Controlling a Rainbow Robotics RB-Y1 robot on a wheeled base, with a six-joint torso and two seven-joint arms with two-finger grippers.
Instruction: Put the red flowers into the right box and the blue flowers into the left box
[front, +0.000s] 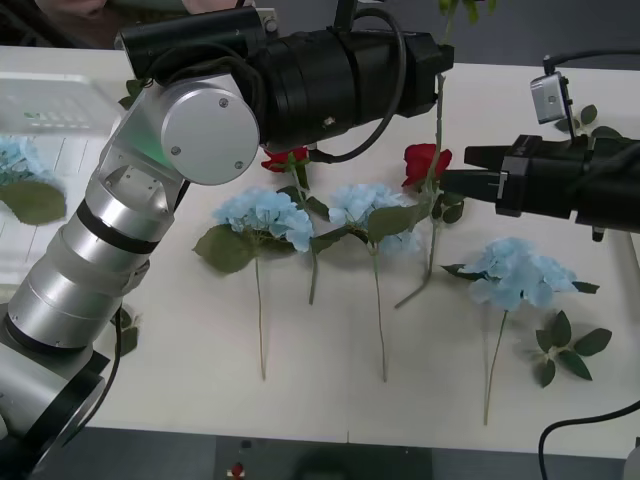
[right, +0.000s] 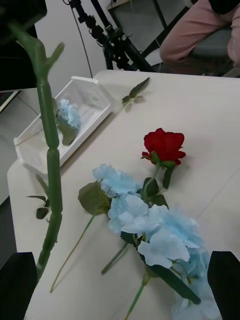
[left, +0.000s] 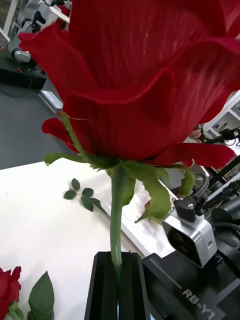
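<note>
My left gripper (left: 119, 261) is shut on the green stem of a red flower (left: 150, 90), whose bloom stands above the black fingers. Reaching across the table, the left arm (front: 330, 80) has that stem (front: 437, 115) hanging just in front of my open right gripper (front: 462, 168), beside its finger (right: 17, 285). Two more red flowers (front: 425, 165) (front: 285, 158) lie on the table. Three blue flowers (front: 265, 215) (front: 370, 210) (front: 520, 270) lie in a row, and another (front: 15, 160) is in the left box (front: 60, 90). A thin pale edge of the right box (left: 135, 230) shows.
Loose leaf sprigs lie at the right front (front: 565, 345), the right back (front: 585, 115) and beyond the flowers (right: 135, 92). The table's front edge (front: 350, 435) runs close below the blue stems. A seated person's legs (right: 200, 30) are behind the far side of the table.
</note>
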